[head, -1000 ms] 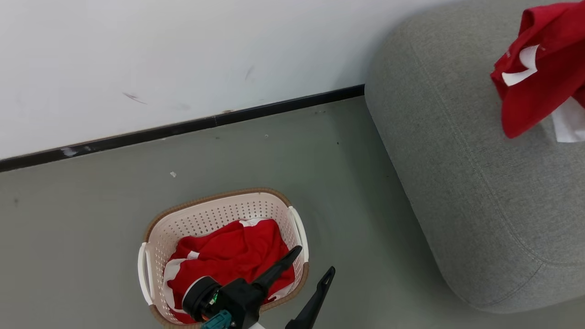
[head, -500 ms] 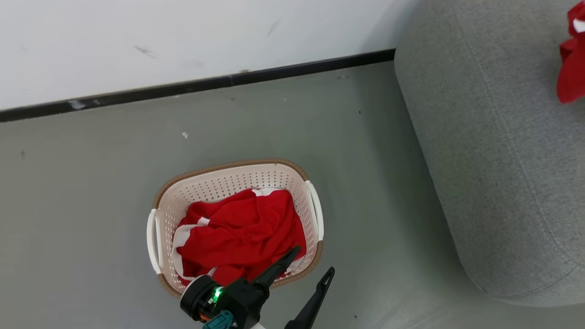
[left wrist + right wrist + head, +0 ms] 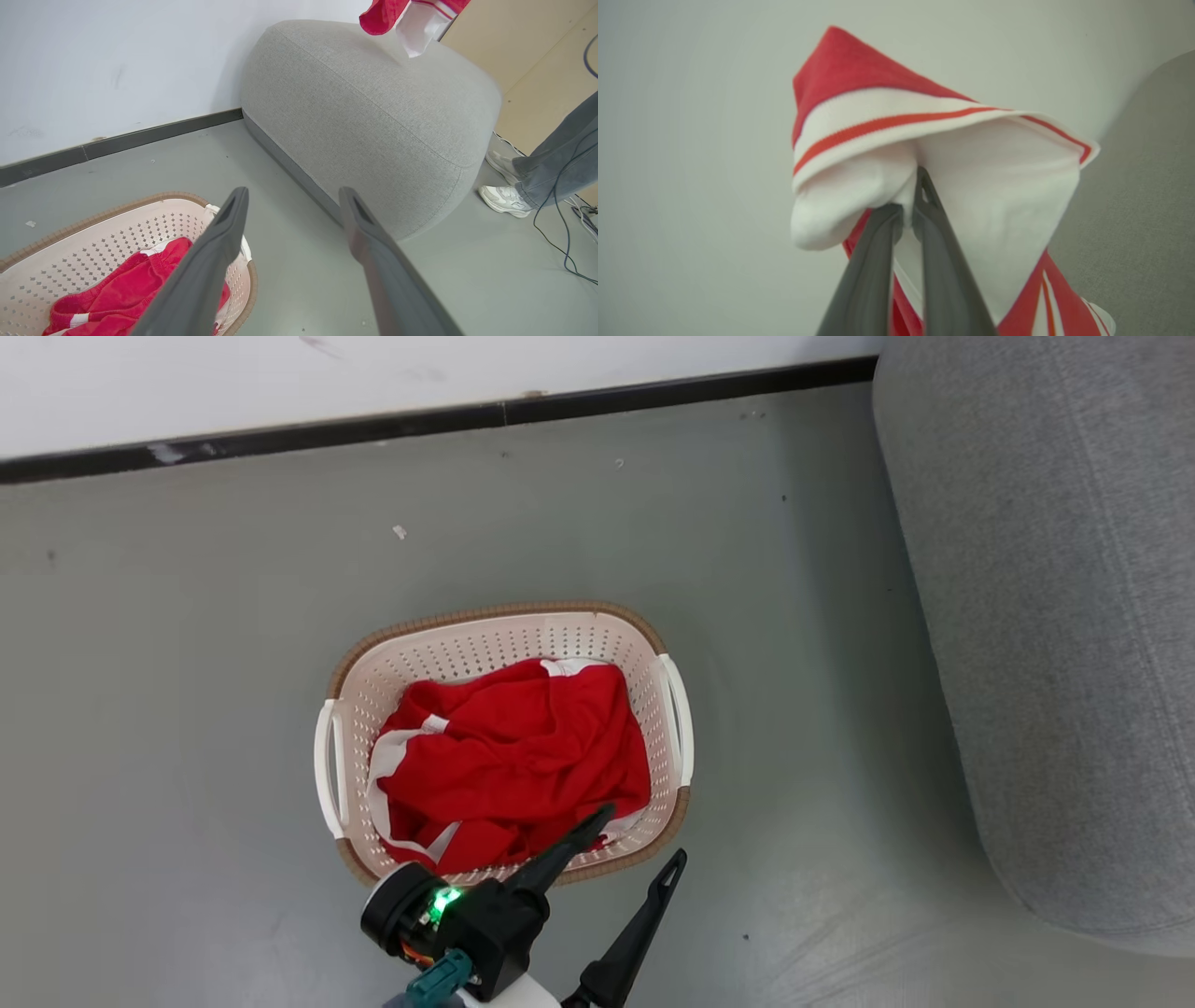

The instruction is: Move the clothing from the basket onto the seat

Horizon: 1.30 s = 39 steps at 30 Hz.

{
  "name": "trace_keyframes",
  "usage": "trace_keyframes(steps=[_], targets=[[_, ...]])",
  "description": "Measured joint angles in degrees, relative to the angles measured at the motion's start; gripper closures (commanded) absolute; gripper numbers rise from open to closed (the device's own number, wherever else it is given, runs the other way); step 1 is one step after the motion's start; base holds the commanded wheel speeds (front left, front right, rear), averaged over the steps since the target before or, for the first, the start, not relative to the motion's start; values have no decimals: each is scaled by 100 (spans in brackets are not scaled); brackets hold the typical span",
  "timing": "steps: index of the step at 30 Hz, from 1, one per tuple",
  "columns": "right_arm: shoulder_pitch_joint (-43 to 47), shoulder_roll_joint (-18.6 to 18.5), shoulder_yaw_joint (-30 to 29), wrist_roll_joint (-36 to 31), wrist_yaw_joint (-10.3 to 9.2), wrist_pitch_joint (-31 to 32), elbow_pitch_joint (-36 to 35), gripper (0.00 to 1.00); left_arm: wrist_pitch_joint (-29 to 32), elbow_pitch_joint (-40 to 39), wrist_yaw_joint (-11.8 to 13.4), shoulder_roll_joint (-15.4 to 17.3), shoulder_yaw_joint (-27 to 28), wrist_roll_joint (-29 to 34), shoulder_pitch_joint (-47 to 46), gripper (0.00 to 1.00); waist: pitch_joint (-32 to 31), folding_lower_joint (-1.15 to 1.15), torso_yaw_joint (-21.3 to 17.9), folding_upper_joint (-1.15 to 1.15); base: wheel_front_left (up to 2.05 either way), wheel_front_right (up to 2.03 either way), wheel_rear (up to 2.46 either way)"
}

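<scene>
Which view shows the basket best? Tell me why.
The head view: nearly the whole basket from above, rim, both handles and the red clothing inside. The left wrist view catches just one end, partly behind the left gripper.

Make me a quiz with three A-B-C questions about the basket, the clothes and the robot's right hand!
1. Where does the basket stand?
A. on the floor
B. on the sofa
C. on a table

2. What colour is most of the clothing in the basket?
A. blue
B. red
C. green

3. How is the right gripper?
A. wide open
B. shut on a jersey
C. resting in the basket

Answers: 1 A, grey floor shows all round it; 2 B, red fabric with white trim lies in it; 3 B, its fingers pinch the jersey's white cloth.
</scene>
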Motion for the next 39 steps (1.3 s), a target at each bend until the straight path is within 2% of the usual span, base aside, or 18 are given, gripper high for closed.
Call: trace_keyframes(steps=[8, 15, 22, 29, 31, 33, 35, 36, 37, 39], targets=[[-841, -433, -111, -236, 1, -55, 8, 100, -8, -118, -7, 37, 38, 80, -143, 0, 357, 0, 156, 0, 0, 0, 0], [-808, -569, -505, -487, 0, -165, 427, 100, -13, -202, -7, 60, 49, 126, -172, 0, 624, 0, 246, 0, 0, 0, 0], [-414, -566, -818, -693, 1, -367, 883, 100, -7, -268, -14, 111, 56, 230, -354, 0, 908, 0, 284, 0, 0, 0, 0], [-215, -366, -1026, -709, 1, -636, 1199, 100, -7, -301, -59, 134, 75, 278, -553, 0, 1158, 0, 260, 0, 0, 0, 0], [-205, -349, -1031, -740, 1, -699, 1271, 78, -7, -302, -59, 136, 98, 293, -598, 0, 1212, 0, 244, 0, 0, 0, 0], [-204, -304, -1005, -794, 1, -758, 1315, 62, -7, -303, -59, 141, 122, 316, -623, 0, 1259, 0, 224, 0, 0, 0, 0], [-204, -225, -985, -798, 1, -814, 1356, 50, -7, -301, -59, 151, 140, 319, -624, 0, 1296, 0, 198, 0, 0, 0, 0], [-204, -225, -985, -798, 1, -814, 1356, 17, -7, -301, -59, 151, 140, 319, -624, 0, 1296, 0, 198, 0, 0, 0, 0], [-205, -131, -926, -798, 1, -865, 1399, 2, -9, -296, -59, 153, 159, 319, -637, 0, 1320, 0, 165, 0, 0, 0, 0], [-204, -82, -840, -802, 1, -902, 1405, 0, -13, -285, -59, 153, 167, 319, -659, 0, 1326, 0, 147, 0, 0, 0, 0]])
